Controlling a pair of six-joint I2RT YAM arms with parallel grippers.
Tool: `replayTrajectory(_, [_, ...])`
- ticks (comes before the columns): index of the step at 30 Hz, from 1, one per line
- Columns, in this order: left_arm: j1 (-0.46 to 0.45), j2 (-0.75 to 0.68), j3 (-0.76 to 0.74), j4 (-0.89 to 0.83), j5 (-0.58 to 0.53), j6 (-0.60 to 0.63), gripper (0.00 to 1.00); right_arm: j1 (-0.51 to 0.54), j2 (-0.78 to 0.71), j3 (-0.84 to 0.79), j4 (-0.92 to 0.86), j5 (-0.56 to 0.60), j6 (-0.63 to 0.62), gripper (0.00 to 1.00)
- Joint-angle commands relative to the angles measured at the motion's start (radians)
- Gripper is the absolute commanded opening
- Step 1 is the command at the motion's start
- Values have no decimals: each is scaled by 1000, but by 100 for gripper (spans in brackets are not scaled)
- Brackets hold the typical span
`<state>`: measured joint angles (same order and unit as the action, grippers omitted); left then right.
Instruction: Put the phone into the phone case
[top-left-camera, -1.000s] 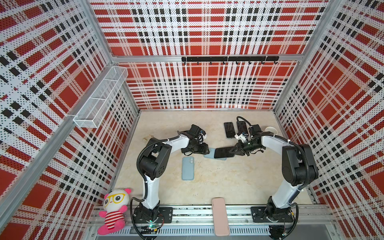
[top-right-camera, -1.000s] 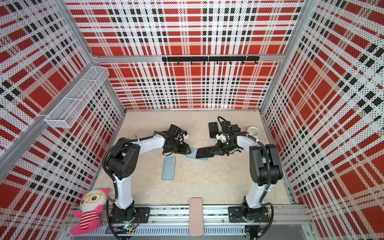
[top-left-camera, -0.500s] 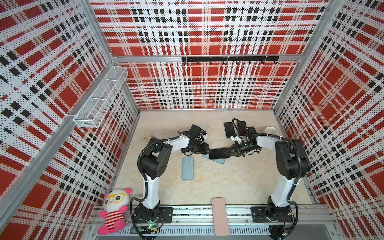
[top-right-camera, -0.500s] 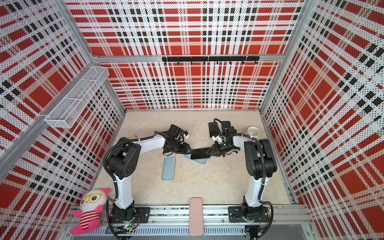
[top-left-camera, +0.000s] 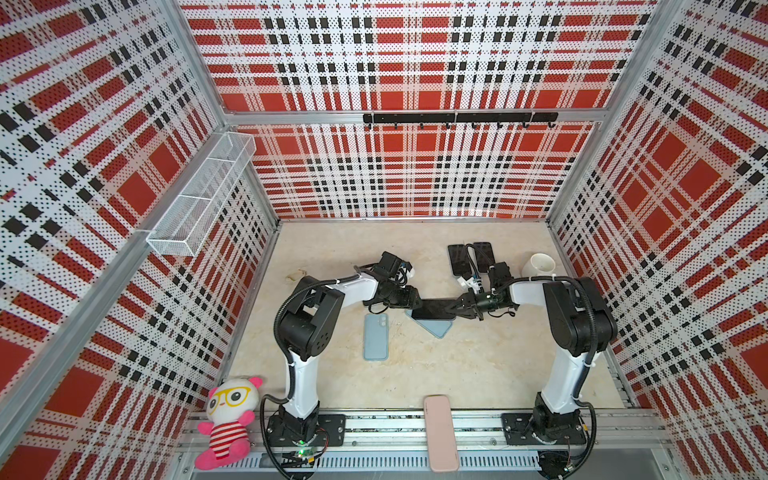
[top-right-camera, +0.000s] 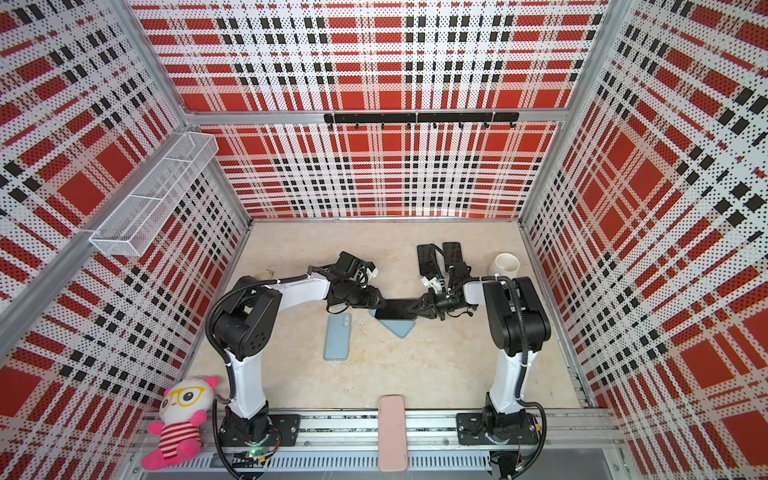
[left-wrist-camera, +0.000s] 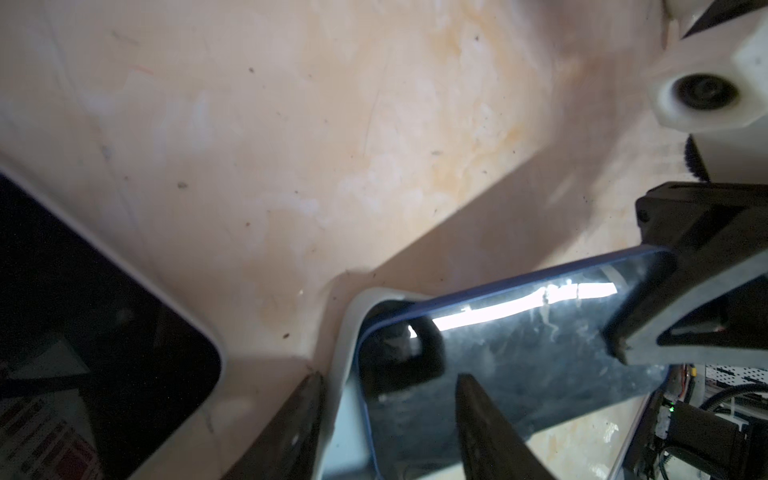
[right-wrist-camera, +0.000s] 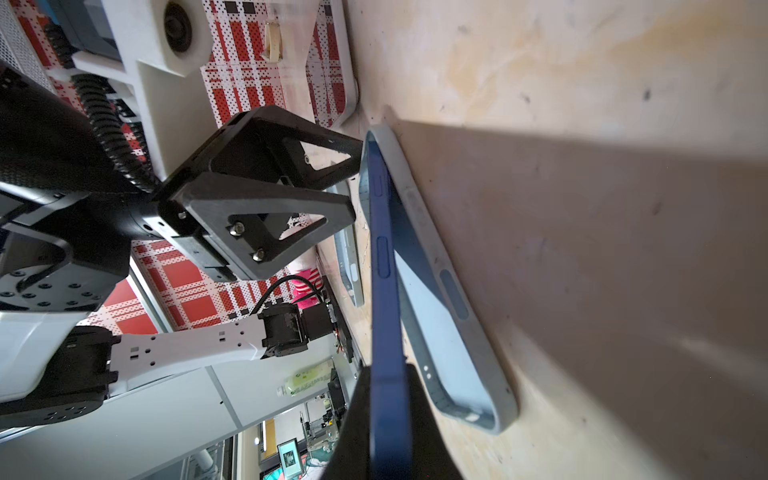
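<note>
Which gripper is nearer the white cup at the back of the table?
Right. The right gripper, shut on the dark phone, sits in front of the cup, toward the middle; the left gripper is farther off, beyond the phone's far end.

A robotics lab cell: plaid pegboard walls (top-left-camera: 415, 62), aluminium frame (top-left-camera: 291, 119), arms (top-left-camera: 307, 324) bolted to a rail (top-left-camera: 382, 430).

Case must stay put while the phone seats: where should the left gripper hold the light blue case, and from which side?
Pinch the raised side wall of the light blue phone case at the corner nearest the left gripper, coming from the left. It lies flat, open side up, and the blue phone in the right gripper tilts over the rest, so that rim looks freest.
</note>
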<state>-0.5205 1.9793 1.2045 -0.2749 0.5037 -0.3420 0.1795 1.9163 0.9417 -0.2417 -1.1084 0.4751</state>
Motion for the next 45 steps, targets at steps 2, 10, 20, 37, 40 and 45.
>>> replayTrajectory(2, [-57,-30,-117,64,55,-147,54,20,7,-63,90,95,103,0])
replayTrajectory(10, [-129,-148,-299,303,23,-381,51,20,12,-74,88,87,89,0])
replayTrajectory(20, [-179,-216,-355,414,-94,-503,50,14,21,-15,-83,129,-72,0])
replayTrajectory(37, [-176,-159,-274,260,-248,-394,48,14,-119,87,-237,347,-166,30])
replayTrajectory(40, [-176,-158,-269,253,-255,-394,48,14,-158,97,-242,377,-162,35])
replayTrajectory(45, [-177,-155,-258,234,-269,-391,48,13,-184,125,-274,446,-189,42])
